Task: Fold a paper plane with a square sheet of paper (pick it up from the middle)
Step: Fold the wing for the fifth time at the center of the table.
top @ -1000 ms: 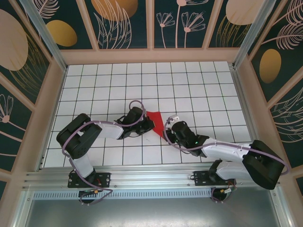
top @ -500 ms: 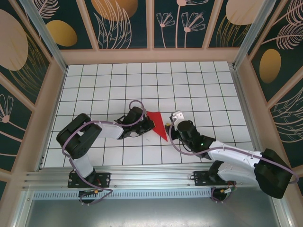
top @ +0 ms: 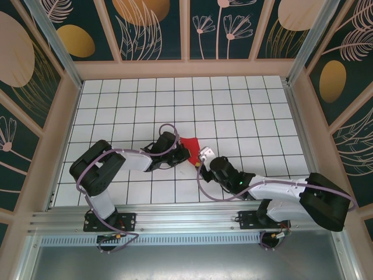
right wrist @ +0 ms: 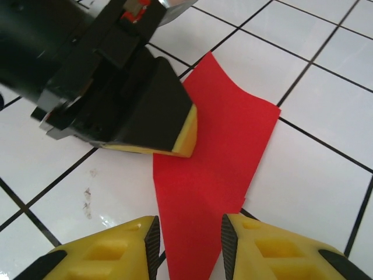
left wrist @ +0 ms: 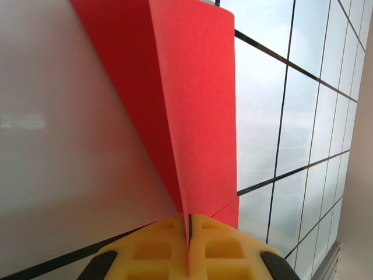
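Firmly, left fingers [left wrist: 152, 248] pinch the red paper [right wrist: 217, 154]; right fingers [right wrist: 111, 252] straddle it.

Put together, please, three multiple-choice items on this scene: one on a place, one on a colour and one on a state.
1. Where does the folded paper sheet lie?
A. against the back wall
B. on the tiled table, between the left gripper and the right gripper
C. on the right arm's base

2. What colour is the sheet?
A. blue
B. white
C. red

3. How does the left gripper stand?
A. shut on the sheet's long side
B. wide open above the sheet
C. shut on a pen

Answers:
1 B: the top view has the sheet on the tiles between the two arm tips.
2 C: it is bright red in all three views.
3 A: the left wrist view shows the yellow pads pressed together with the sheet's long side in the seam.
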{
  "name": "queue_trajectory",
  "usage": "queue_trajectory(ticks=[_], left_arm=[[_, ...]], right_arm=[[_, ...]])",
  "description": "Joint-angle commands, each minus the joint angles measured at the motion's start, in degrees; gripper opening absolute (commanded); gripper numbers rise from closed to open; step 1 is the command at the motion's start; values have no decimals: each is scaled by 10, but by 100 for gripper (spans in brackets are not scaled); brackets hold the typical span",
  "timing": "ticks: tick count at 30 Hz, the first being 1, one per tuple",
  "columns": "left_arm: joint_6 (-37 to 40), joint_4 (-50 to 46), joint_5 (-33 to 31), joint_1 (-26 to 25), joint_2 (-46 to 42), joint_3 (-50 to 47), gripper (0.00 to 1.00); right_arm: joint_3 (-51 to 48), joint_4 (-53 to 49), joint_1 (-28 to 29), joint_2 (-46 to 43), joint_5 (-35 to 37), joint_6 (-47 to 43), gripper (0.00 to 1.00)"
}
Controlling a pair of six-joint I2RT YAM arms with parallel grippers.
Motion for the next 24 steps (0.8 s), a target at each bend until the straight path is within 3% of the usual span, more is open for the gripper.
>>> queue_trajectory(ticks=[1,9,24], left_arm=[[8,-11,6,-2,-7,13,0],[7,-17,7,-3,-7,18,0],[7,-29,8,-2,-10,23,0]], right_arm=[[-8,30,9,5,9,-35,36],[-48,57,8,-32,-9,-61,37],[19,118,16,139,52,-111,39]])
